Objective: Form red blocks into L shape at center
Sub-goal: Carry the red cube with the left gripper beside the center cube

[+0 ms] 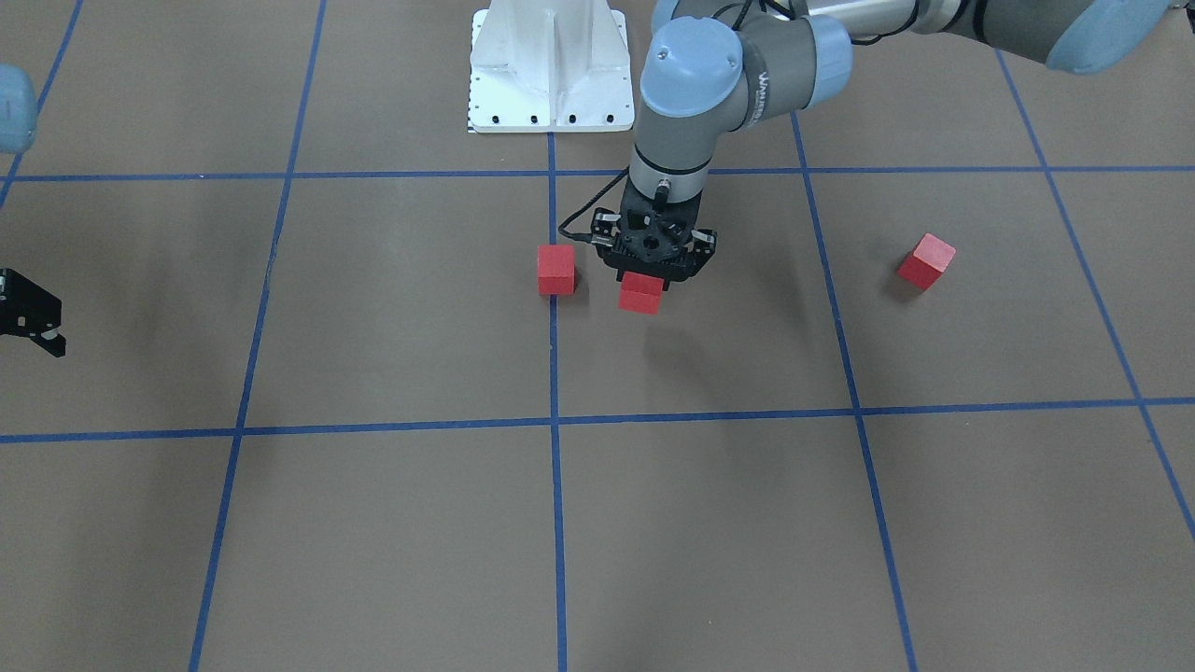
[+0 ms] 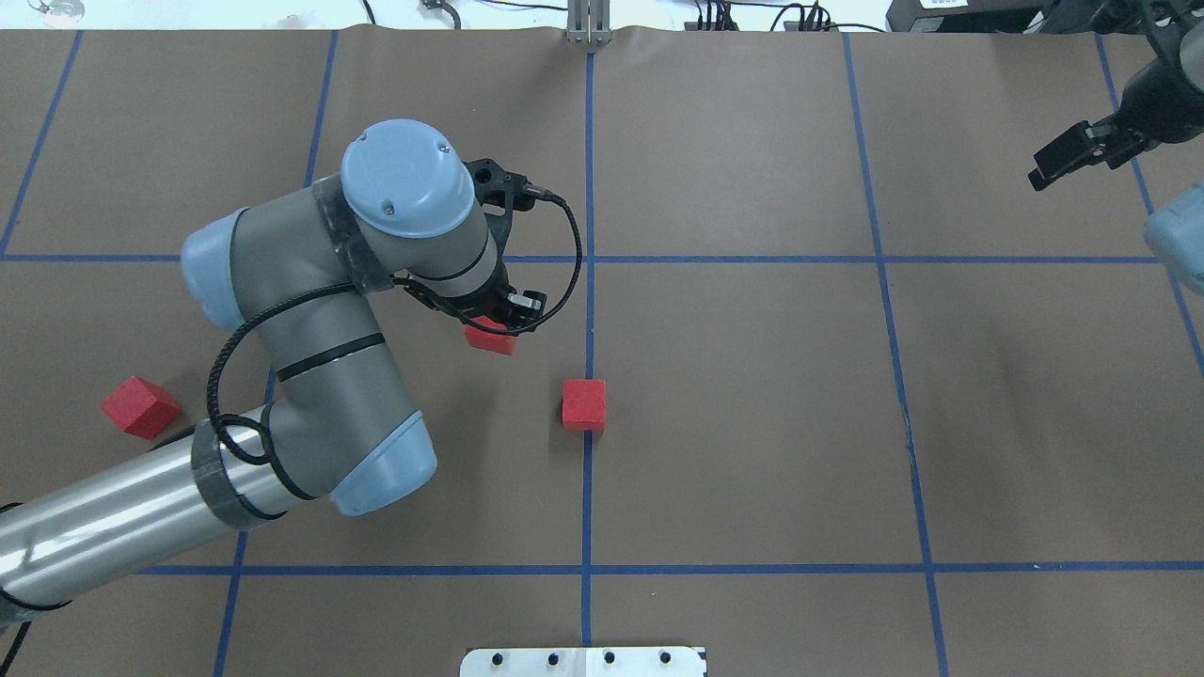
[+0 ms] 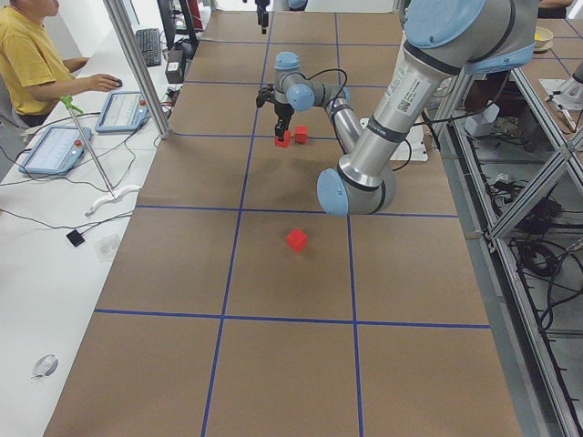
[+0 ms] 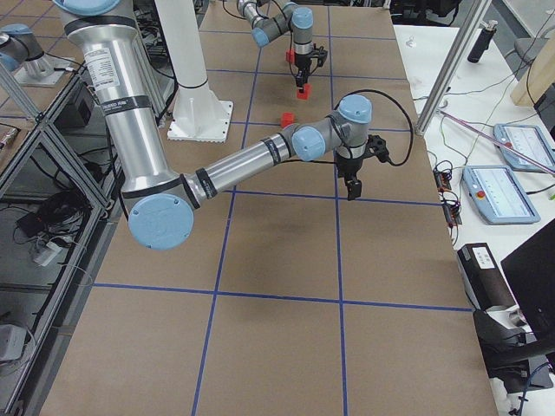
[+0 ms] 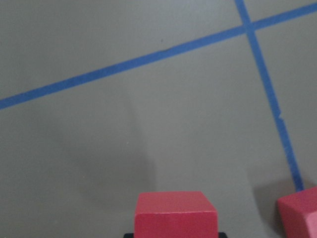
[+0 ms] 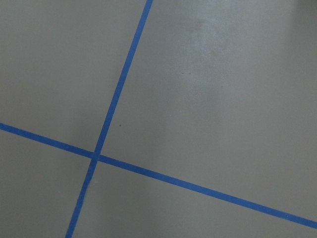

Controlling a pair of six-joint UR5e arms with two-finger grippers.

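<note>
My left gripper (image 1: 644, 285) is shut on a red block (image 1: 640, 294) and holds it a little above the brown floor, just left of the centre blue line (image 2: 588, 320) in the overhead view (image 2: 491, 336). The held block fills the bottom of the left wrist view (image 5: 176, 214). A second red block (image 2: 584, 404) rests on the centre line, close beside the held one, and also shows in the front view (image 1: 556, 269). The third red block (image 2: 141, 406) lies far off on my left side. My right gripper (image 2: 1039, 177) hangs empty at the far right; I cannot tell whether its fingers are open.
The white robot base (image 1: 549, 70) stands at the robot's edge of the floor on the centre line. My left arm's wrist (image 2: 301, 376) hangs over the floor between the third block and the centre. An operator sits at a side table (image 3: 27, 55).
</note>
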